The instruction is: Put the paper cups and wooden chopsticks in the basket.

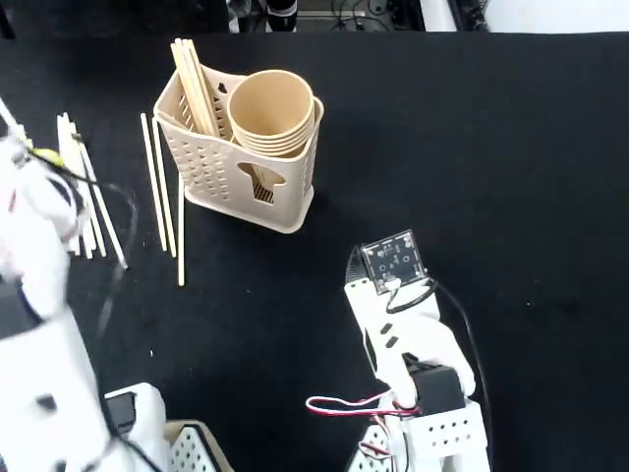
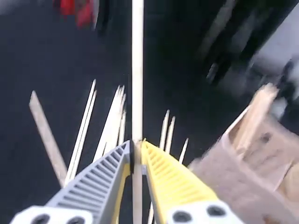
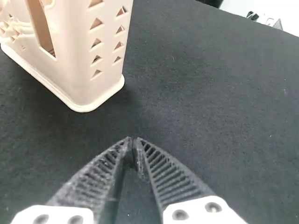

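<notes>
The beige basket (image 1: 231, 172) stands on the black table and holds a stack of paper cups (image 1: 273, 110) and several wooden chopsticks (image 1: 195, 87). More chopsticks (image 1: 157, 184) lie loose on the cloth to its left, with a further bunch (image 1: 86, 197) beside my left arm. My left gripper (image 2: 137, 145) is shut on one chopstick (image 2: 137, 70), held above the loose ones (image 2: 112, 126), with the basket (image 2: 243, 182) close beside it. My right gripper (image 3: 134, 142) is shut on nothing, low over the cloth just short of the basket's corner (image 3: 88, 56).
My right arm (image 1: 408, 344) sits at the front middle of the table, its gripper (image 1: 356, 267) pointing toward the basket. A white perforated part (image 1: 192, 447) lies at the front left edge. Bare black cloth stretches to the right of the basket.
</notes>
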`<state>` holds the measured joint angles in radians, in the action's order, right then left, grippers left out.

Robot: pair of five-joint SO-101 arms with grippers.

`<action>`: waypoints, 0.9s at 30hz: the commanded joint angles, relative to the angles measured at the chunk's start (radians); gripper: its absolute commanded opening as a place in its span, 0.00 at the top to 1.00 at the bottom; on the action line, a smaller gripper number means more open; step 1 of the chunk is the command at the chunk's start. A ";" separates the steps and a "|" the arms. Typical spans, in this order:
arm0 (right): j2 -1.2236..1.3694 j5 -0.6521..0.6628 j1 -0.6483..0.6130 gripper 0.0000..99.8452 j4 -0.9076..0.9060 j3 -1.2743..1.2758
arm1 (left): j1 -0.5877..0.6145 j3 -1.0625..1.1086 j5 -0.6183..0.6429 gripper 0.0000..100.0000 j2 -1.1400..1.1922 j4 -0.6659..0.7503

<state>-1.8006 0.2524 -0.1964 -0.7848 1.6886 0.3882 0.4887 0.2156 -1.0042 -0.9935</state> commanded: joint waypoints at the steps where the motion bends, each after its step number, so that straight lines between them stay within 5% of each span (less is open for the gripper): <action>1: -0.044 0.008 -0.008 0.99 -0.005 -0.002 | -0.070 0.289 -0.003 0.97 -0.238 0.417; 5: -0.044 0.008 -0.008 0.99 -0.005 -0.002 | -0.193 0.503 -0.006 0.97 -0.404 0.784; 8: -0.044 0.008 -0.008 0.99 -0.005 -0.002 | -0.300 0.526 -0.072 0.97 -0.417 0.921; 13: -0.045 0.008 -0.008 0.99 -0.005 -0.002 | -0.438 0.418 -0.104 0.97 -0.245 0.936; 22: -0.047 0.009 -0.008 0.99 -0.005 -0.002 | -0.440 0.173 -0.029 0.97 0.315 0.936; 27: -0.047 0.009 -0.008 0.99 -0.005 -0.002 | -0.440 0.147 0.017 0.97 0.443 0.936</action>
<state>-1.8006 0.2524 -0.1964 -0.7848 1.6886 -0.0476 0.7050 0.2094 -0.5976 -0.0729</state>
